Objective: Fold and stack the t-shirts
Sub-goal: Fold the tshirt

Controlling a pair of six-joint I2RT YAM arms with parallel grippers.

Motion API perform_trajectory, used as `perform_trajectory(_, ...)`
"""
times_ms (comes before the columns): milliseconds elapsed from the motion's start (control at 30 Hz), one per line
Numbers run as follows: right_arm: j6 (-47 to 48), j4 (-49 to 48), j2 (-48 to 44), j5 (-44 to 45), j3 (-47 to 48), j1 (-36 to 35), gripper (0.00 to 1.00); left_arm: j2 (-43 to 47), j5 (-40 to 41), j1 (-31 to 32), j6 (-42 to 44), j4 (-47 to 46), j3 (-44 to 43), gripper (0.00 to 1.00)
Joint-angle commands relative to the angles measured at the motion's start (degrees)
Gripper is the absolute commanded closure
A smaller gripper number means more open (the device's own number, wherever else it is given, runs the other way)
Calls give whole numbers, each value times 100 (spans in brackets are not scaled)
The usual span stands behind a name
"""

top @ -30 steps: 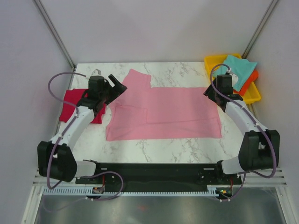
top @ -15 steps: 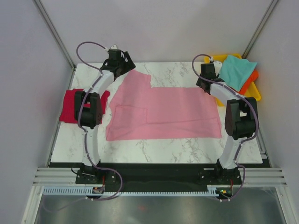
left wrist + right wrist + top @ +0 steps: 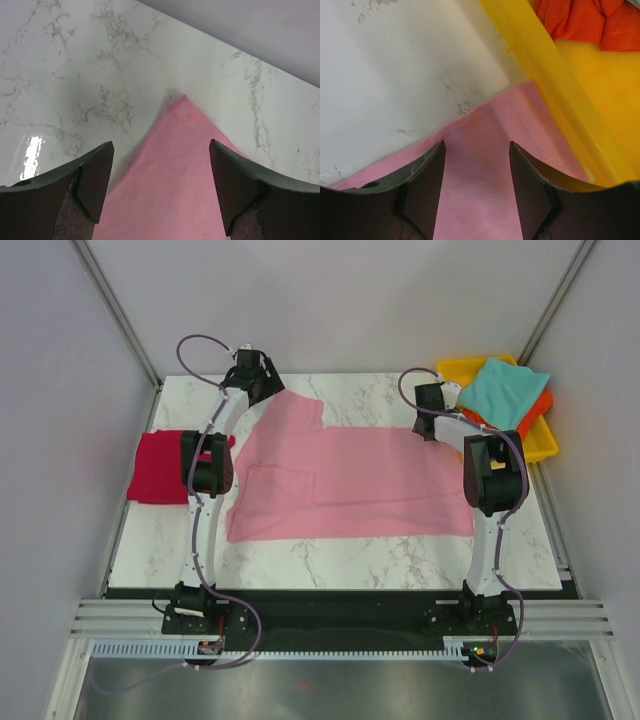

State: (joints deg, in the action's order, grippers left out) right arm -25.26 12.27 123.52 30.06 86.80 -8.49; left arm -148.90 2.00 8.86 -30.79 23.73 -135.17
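Observation:
The light pink t-shirt (image 3: 345,480) lies spread flat across the middle of the marble table. My left gripper (image 3: 268,383) is open over its far left corner, which shows between the jaws in the left wrist view (image 3: 175,170). My right gripper (image 3: 430,412) is open over its far right corner (image 3: 480,170), beside the yellow tray's wall (image 3: 555,100). The crimson red t-shirt (image 3: 158,470) lies folded at the left edge. The teal t-shirt (image 3: 505,390) lies on the orange t-shirt (image 3: 538,408) in the tray; the orange one also shows in the right wrist view (image 3: 585,20).
The yellow plastic tray (image 3: 460,370) stands at the far right corner of the table. Grey walls and metal posts close the back and sides. Both arms stretch from the near edge to the far side.
The left arm has reached out from mid-table to the far side. The left gripper now sits at the pink shirt's far left corner, the right at its far right corner.

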Motion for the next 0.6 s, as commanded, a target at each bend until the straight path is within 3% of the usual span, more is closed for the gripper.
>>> perform_trajectory(0, -85, 82, 75, 18, 346, 5, 38, -270, -15, -43, -208, 150, -299, 17)
perform_trajectory(233, -129, 91, 119, -299, 381, 5, 40, -632, -42, -104, -393, 580, -703, 27)
perform_trajectory(567, -173, 100, 93, -528, 302, 5, 40, -526, 142, 71, 283, 967, -712, 36)
